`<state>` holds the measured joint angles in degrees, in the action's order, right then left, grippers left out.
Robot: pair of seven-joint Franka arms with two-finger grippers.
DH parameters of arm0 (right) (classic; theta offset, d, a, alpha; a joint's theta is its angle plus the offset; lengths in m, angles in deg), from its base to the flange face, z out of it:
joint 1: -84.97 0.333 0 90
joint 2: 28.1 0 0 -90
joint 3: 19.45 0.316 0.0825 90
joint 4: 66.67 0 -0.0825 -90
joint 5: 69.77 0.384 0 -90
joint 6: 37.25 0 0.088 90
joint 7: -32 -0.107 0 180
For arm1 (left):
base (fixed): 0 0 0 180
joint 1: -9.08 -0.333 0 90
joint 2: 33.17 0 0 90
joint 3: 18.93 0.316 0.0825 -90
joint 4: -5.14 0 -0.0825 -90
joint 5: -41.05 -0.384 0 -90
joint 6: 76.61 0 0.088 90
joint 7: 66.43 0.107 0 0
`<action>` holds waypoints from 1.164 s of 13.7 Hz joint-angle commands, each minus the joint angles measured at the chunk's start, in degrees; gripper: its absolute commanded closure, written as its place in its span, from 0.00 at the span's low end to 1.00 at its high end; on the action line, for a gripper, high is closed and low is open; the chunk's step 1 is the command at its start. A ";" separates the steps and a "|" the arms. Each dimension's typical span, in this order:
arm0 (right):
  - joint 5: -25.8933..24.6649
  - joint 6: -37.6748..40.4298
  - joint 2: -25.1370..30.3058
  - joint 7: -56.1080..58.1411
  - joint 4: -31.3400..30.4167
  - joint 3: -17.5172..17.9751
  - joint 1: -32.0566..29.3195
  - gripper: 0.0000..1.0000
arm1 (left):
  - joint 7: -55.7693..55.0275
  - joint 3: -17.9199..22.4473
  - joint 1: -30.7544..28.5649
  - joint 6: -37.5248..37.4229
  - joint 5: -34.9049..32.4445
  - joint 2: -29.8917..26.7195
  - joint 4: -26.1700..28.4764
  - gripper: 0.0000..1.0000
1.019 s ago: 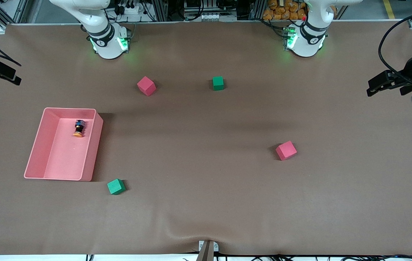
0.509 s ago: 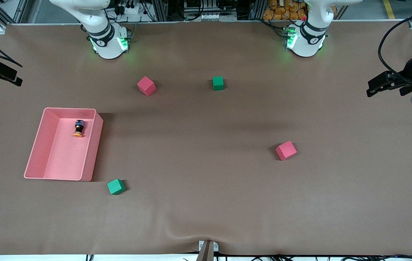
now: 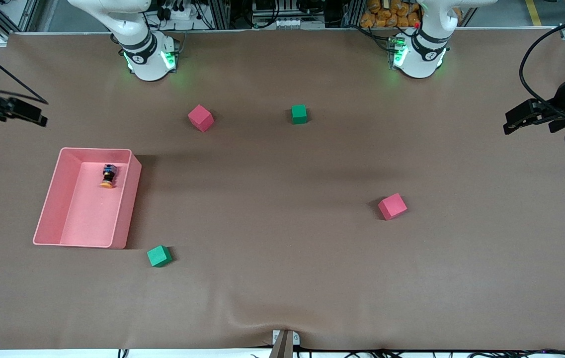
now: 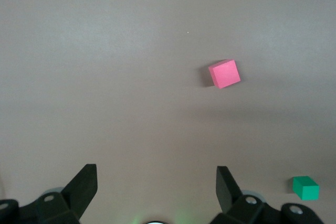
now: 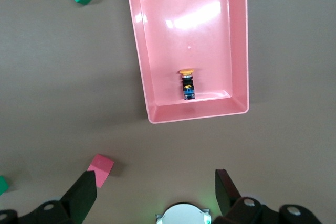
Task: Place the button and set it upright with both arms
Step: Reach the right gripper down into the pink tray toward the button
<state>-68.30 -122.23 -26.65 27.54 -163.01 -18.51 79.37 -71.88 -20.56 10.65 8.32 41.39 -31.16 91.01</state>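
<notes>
The brown table (image 3: 282,278) carries everything, and the largest thing on it is the pink tray (image 3: 49,199), lying toward the right arm's end, about midway between the edge along the robots' bases and the edge nearest the front camera. The button (image 3: 108,176) lies on its side inside that tray, close to the tray wall that faces the bases, orange cap pointing toward the front camera. The right gripper (image 5: 156,190) hangs high over the table edge at the right arm's end, near the tray, its fingers spread wide and holding nothing; the left gripper (image 4: 156,184) waits high over the left arm's end of the table, jaws likewise spread and empty. The main risk, as I judge it, is the tray wall: the button sits so near it that a descending finger could strike the rim or wedge against the wall, shifting the whole tray. Next, the body is round and lying down, so an off-centre pinch could roll it or squirt it out. Any passing between arms may drop it, and standing such a tiny part on its narrow end invites toppling on release. The pink cube (image 3: 200,118) and green cube (image 3: 159,256) near the tray could be knocked in passing.
</notes>
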 commanded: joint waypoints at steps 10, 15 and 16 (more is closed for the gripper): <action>-2.69 -33.65 -1.54 2.16 -28.98 0.47 -5.29 0.00 | 0.27 0.31 -0.43 -0.55 -0.78 0.11 -0.70 0.00; -2.69 -37.71 -5.14 5.86 -29.52 0.55 -7.14 0.00 | 0.18 0.31 -0.43 -0.55 -0.78 0.19 -0.70 0.00; -2.69 -39.28 -5.67 6.47 -29.69 0.55 -7.14 0.00 | 0.27 0.31 -0.43 -0.55 -0.78 0.19 -0.70 0.00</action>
<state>-69.97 -159.33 -31.75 32.55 -192.14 -18.71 73.25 -71.89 -20.08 10.48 8.29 41.39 -31.16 91.01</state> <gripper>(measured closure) 0.000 0.000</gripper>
